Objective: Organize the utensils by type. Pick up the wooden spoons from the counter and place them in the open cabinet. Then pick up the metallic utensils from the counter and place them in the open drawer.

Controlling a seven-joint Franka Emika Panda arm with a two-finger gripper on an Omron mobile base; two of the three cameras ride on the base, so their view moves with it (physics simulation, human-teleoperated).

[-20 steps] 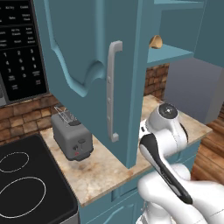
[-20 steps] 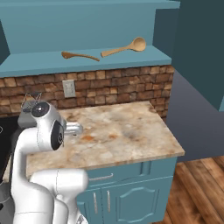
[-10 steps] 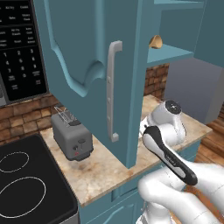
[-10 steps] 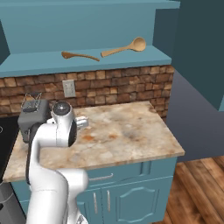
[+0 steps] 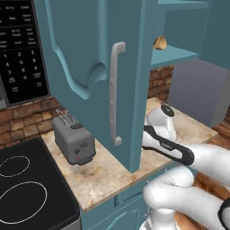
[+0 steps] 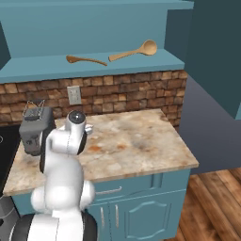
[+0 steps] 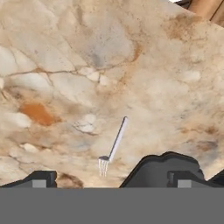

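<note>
Two wooden spoons lie on the shelf of the open cabinet (image 6: 155, 63): the small one (image 6: 85, 60) to the left, the large one (image 6: 134, 51) to the right. The large spoon's bowl (image 5: 159, 42) pokes out past the cabinet's door (image 5: 90, 67). A thin silver fork (image 7: 114, 144), one of the metallic utensils, rests on the marbled counter (image 7: 131, 65) with its tines toward me. My gripper (image 7: 107, 178) hangs well above it, open, with nothing between its two dark fingertips (image 7: 166, 170). The open drawer is out of view.
A grey toaster (image 6: 35, 129) stands at the counter's left end beside a black stove (image 5: 27, 193). A microwave (image 5: 20, 54) hangs above them. My white arm (image 6: 66, 155) bends over the counter's left half. A wall outlet (image 6: 74, 95) sits in the brick backsplash.
My arm has swung forward and to the right over the counter. The spoons on the shelf and the toaster have not moved. The jaws have stayed open.
</note>
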